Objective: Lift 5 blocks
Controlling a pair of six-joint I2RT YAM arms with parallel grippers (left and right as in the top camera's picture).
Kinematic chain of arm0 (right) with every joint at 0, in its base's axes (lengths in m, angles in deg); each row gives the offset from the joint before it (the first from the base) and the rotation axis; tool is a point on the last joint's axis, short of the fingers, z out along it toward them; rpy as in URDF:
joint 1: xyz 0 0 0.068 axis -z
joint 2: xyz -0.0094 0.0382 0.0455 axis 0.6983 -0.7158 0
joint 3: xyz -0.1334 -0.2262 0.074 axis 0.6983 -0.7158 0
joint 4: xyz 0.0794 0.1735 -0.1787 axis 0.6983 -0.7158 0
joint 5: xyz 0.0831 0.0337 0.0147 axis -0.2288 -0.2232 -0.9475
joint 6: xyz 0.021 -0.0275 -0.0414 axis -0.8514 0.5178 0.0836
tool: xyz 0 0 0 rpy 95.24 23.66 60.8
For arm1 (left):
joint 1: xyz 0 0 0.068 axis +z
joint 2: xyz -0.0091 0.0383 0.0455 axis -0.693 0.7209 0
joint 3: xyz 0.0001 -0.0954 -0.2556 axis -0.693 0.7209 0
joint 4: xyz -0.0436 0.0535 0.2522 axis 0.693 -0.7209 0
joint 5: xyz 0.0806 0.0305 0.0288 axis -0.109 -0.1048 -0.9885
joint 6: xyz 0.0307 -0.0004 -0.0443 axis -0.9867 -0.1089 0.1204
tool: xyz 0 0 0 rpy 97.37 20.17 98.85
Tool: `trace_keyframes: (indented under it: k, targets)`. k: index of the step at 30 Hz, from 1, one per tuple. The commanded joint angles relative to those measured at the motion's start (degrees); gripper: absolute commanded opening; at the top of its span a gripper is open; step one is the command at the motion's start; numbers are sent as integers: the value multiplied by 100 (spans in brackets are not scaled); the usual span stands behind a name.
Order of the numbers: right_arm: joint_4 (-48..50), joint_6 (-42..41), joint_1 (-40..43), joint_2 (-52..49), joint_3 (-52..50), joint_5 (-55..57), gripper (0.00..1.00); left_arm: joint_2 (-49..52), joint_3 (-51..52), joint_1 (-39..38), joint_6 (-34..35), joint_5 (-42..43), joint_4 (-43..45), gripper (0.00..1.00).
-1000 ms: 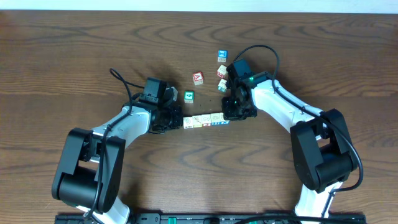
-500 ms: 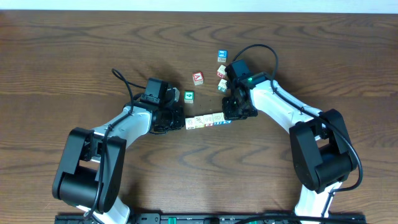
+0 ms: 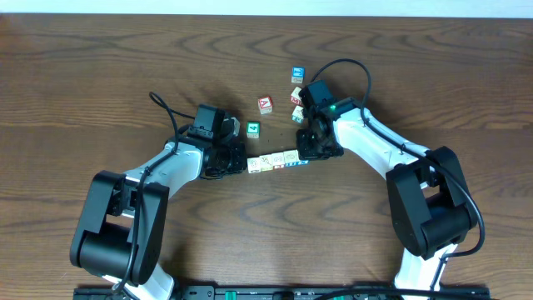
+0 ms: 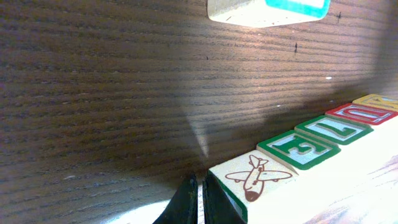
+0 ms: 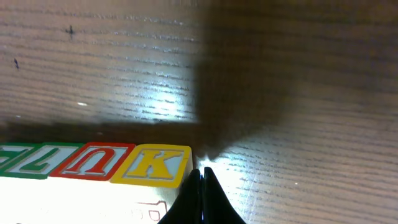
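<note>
One table (image 3: 100, 75), dark brown wood grain, filling the overhead view, with a pale strip (image 3: 266, 7) beyond its far edge.
Two arms: left gripper (image 3: 238, 163), jaws pressed together, tips against one end of the row; right gripper (image 3: 310, 152), jaws likewise closed, tips at the other end.
Five blocks (image 3: 277, 160), a cream row near the table's middle, squeezed end to end between both grippers.
Loose, nearer the far edge: red-faced cube (image 3: 265, 104), green-faced cube (image 3: 253, 128), blue-faced cube (image 3: 296, 75).

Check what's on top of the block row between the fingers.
Nothing sits on the block row; its cream top faces show bare; plane, E, Z, U, K are on its side. Its underside and any gap to the table are hidden by the blocks.
</note>
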Motion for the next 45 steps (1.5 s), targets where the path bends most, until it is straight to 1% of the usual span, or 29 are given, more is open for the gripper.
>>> trace_keyframes:
  k: [1,5,10,14,29,38,42,45]
  targets:
    - [229,-140,-181,15,-164,-645,1,92,63,-57,-98,262,9,7]
    - [457,-136,-181,15,-348,-859,1,90,63,-57,-96,262,7,7]
    - [501,35,-188,15,-348,-859,1,-11,61,-57,-101,260,7,7]
    - [503,35,-203,15,-348,-863,1,-87,63,-57,-98,149,2,7]
    - [520,170,-208,52,-343,-1097,1,-166,61,-66,-151,136,-37,7]
    - [520,168,-205,59,-343,-1097,1,-173,17,-382,-376,-538,-317,8]
    - [514,166,-205,59,-343,-1099,1,-173,-20,-590,-365,-778,-319,7]
    - [490,168,-205,59,-343,-1150,1,-173,-22,-697,-188,-802,-304,7]
